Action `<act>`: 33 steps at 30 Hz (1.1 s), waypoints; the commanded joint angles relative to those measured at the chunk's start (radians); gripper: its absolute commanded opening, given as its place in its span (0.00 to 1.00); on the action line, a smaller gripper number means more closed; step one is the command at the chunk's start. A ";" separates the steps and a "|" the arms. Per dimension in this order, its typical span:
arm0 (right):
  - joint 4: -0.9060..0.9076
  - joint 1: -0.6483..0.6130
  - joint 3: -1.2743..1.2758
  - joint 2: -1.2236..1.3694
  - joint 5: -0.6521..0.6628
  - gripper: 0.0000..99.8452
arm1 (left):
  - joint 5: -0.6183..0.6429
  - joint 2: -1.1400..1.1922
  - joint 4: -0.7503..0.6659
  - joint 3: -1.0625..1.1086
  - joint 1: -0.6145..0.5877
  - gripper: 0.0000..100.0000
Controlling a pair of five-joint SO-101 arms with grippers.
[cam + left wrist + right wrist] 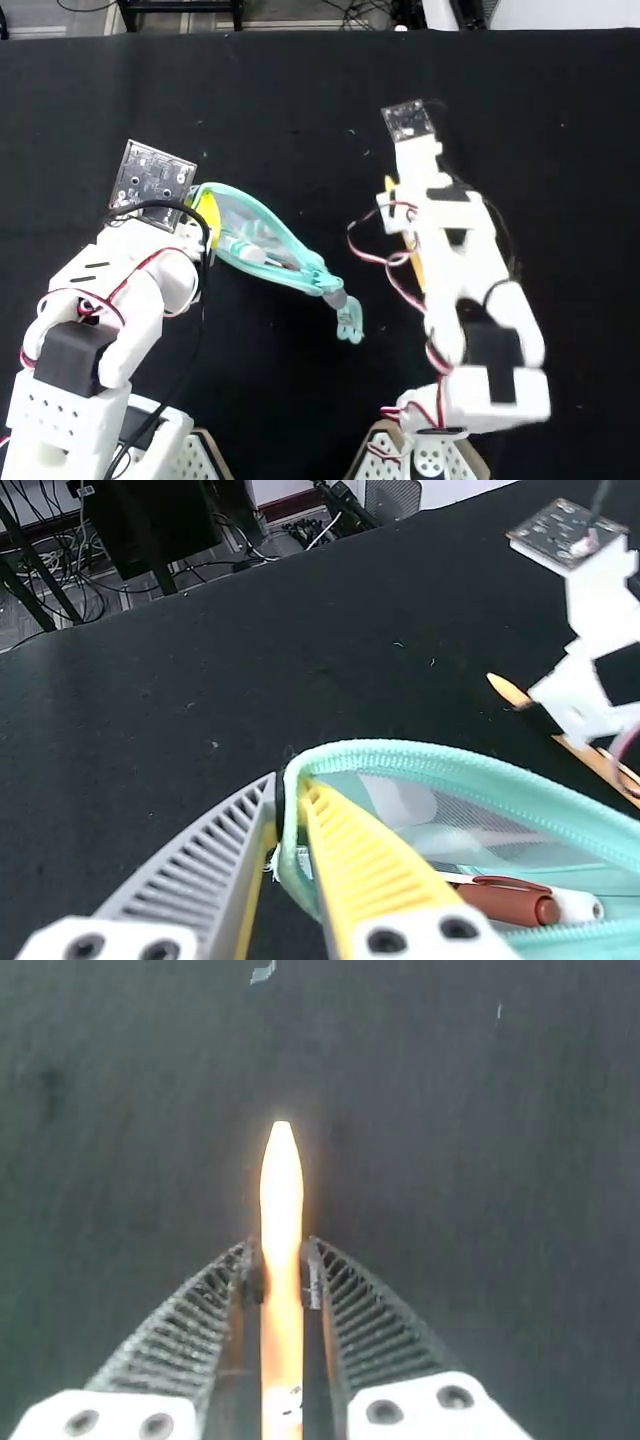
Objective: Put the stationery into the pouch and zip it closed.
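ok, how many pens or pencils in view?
2: an orange pencil in the right end effector, a brown pen inside the pouch. More may be hidden in there.

**Hidden and cut-off parts**

In the right wrist view the pencil point(281, 1190) is cut off by the picture's edge behind the right tool point(282, 1270). In the high view the right arm covers most of it. The pouch point(450, 780) is cut by two edges in the left wrist view. Beside a brown pen point(505, 898), the things inside are too blurred to name. In the high view the left arm hides one end of the pouch.
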 commanded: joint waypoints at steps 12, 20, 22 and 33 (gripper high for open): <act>0.292 0.457 0.111 -0.229 0.138 0.01 | 0.003 0.041 0.008 0.239 -0.004 0.03; 0.216 0.505 0.101 0.012 0.238 0.07 | 0.003 0.041 0.008 0.239 -0.004 0.03; 0.207 0.511 0.081 0.071 0.238 0.13 | 0.003 0.041 0.008 0.239 -0.004 0.03; 0.242 0.508 0.038 0.047 0.315 0.13 | 0.002 0.041 0.008 0.236 -0.004 0.03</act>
